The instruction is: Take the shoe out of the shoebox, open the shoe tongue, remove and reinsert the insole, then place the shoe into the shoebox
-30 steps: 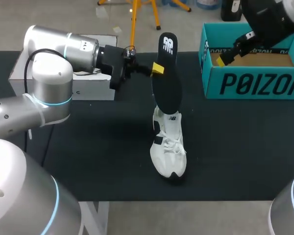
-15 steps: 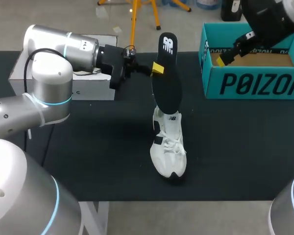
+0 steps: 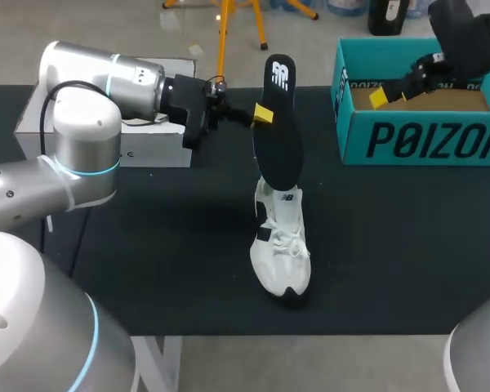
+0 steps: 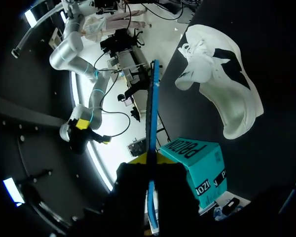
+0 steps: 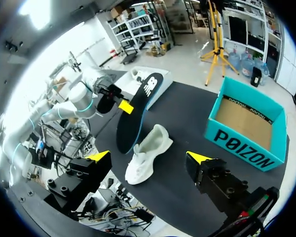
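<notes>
So, left pincer (image 3: 263, 114) clamped on edge of long black foam insole (image 3: 278, 143), holding it about flat well above table, near end lined up with heel of white lace-up sneaker (image 3: 282, 245) in head view. Sneaker sits mid black table (image 3: 163, 237), toe toward robot side. Right pincer (image 5: 149, 157) spread wide, empty, high up near teal cardboard shoebox (image 3: 425, 140) at table's far right.

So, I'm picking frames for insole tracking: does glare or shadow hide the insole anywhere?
Head view: even light, black insole low-contrast against the dark table. Left wrist view: edge-on, backlit by strong glare. Right wrist view: well lit, no glare on it.
</notes>
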Available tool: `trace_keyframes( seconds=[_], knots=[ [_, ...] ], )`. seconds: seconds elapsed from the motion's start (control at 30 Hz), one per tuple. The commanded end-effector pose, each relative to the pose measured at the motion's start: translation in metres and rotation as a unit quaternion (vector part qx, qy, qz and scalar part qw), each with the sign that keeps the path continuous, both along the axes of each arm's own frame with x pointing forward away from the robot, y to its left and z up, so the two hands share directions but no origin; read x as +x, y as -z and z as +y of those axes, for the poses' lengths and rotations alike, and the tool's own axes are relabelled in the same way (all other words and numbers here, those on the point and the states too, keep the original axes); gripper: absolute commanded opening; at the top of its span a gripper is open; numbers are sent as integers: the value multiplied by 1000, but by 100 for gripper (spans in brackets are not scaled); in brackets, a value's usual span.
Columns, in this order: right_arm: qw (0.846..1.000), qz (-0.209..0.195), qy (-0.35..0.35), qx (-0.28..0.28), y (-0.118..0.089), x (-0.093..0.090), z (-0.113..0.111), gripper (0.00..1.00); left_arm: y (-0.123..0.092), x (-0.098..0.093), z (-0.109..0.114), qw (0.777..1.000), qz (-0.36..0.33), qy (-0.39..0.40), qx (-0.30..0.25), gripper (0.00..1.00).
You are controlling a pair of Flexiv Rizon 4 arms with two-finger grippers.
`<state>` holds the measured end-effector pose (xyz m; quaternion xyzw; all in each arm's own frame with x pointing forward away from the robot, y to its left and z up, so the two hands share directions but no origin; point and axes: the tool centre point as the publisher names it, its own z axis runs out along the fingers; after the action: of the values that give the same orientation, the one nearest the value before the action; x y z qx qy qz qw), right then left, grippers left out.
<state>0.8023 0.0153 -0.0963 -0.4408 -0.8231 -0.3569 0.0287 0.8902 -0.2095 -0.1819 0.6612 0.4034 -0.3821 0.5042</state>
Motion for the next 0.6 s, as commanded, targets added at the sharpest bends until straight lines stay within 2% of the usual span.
trace_keyframes(
  seconds=[0.03, 0.2, 0.4, 0.6],
  knots=[
    [988, 15, -61, 138, 24, 10, 6, 100, 0, 1, -1, 1000, 0, 0, 1, 0],
    [976, 27, -85, 197, 37, 18, 23, 100, 0, 1, -1, 1000, 0, 0, 1, 0],
    [968, 44, -115, 218, 50, 29, 45, 100, 0, 1, -1, 1000, 0, 0, 1, 0],
    [964, 59, -143, 216, 63, 33, 68, 100, 0, 1, -1, 1000, 0, 0, 1, 0]
  ],
)
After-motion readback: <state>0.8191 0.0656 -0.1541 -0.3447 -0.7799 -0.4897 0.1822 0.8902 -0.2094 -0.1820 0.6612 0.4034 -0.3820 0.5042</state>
